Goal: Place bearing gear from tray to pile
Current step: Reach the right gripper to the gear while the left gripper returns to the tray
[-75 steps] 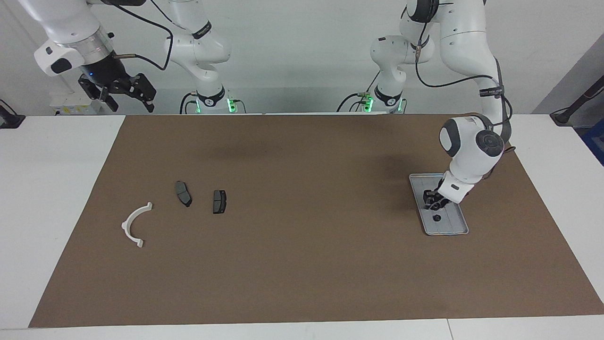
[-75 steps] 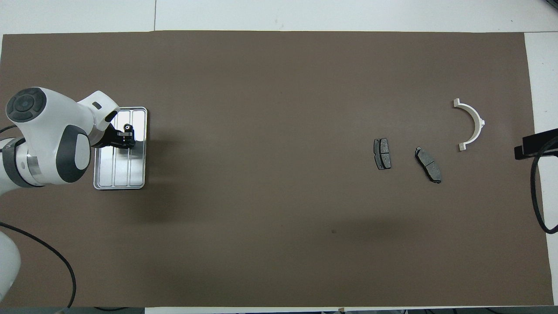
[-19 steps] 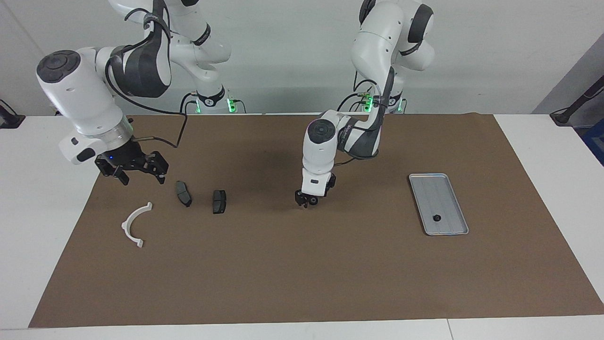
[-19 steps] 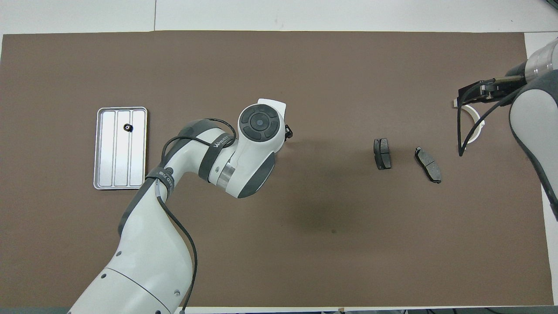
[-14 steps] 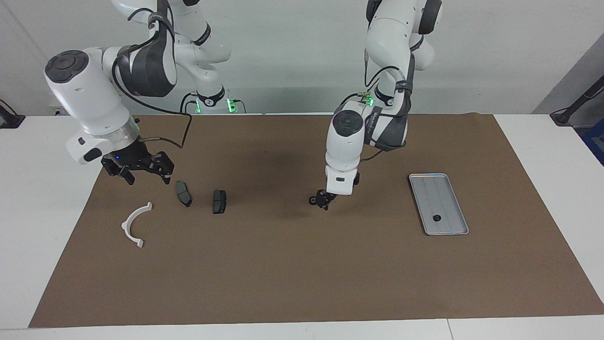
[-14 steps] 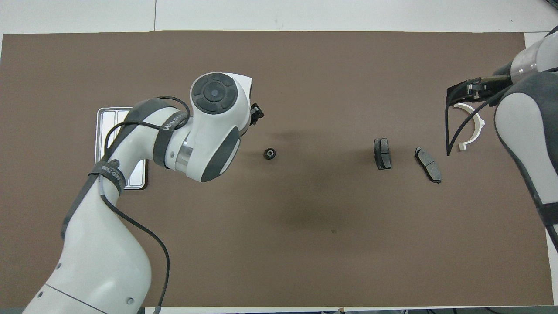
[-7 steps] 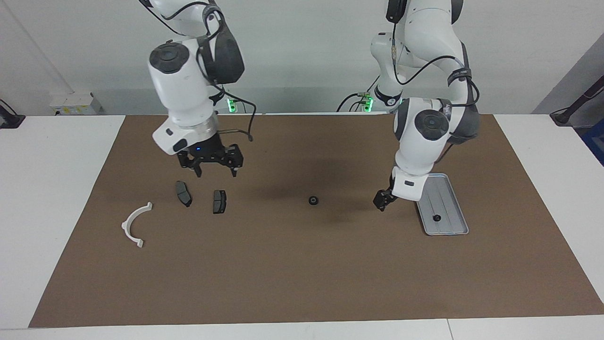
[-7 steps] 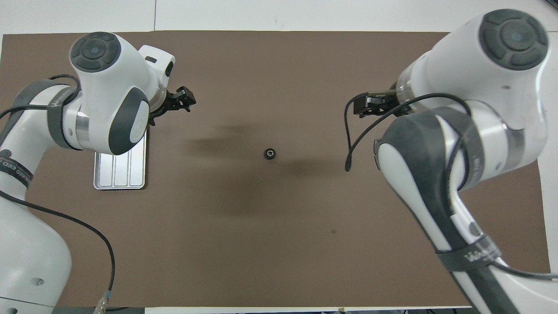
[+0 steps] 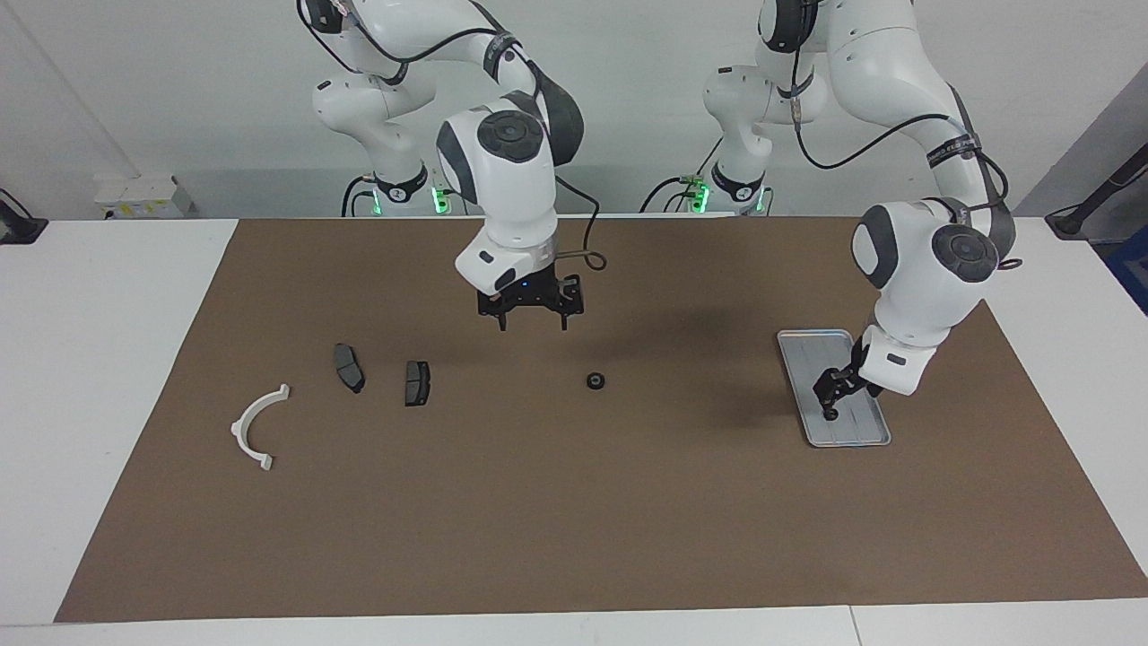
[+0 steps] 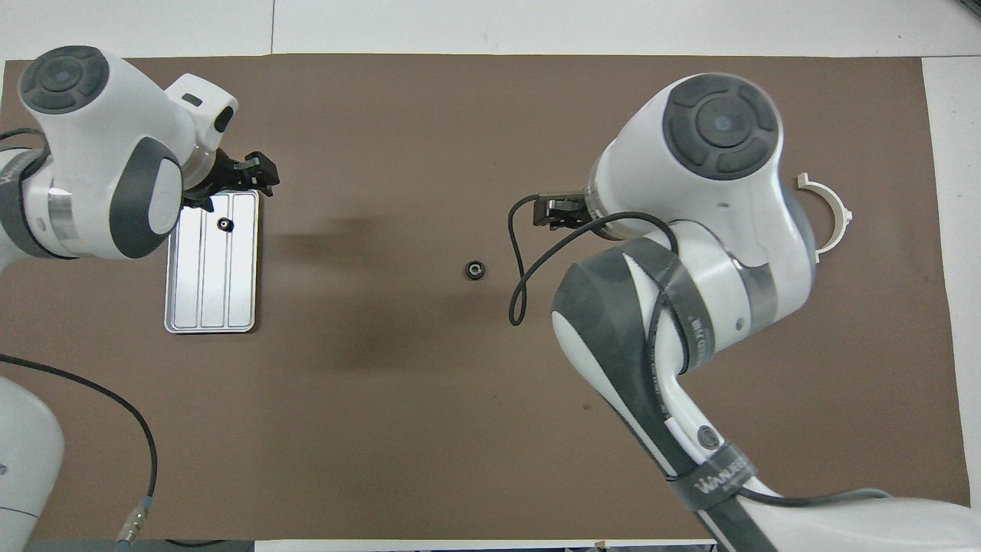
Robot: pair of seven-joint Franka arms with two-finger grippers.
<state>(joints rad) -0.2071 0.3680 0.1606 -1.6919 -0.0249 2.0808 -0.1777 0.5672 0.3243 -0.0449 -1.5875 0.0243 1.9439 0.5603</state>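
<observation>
Now right gripper (image 9: 531, 318) spread, empty, above bearing gear (image 9: 594, 381); left gripper (image 9: 834, 388) unclear, over tray (image 9: 807, 345). Off-centre descent risks knocking it.

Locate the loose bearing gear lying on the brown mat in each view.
Facing view: bearing gear on the mat's middle, between the brake pads and the tray.
Overhead view: bearing gear at mid-mat, beside the right arm's cable.
Shared landmark: the tray, with a second gear.

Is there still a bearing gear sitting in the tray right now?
Yes, one small dark bearing gear lies in the tray, under the left hand, while another gear sits on the mat mid-table.
</observation>
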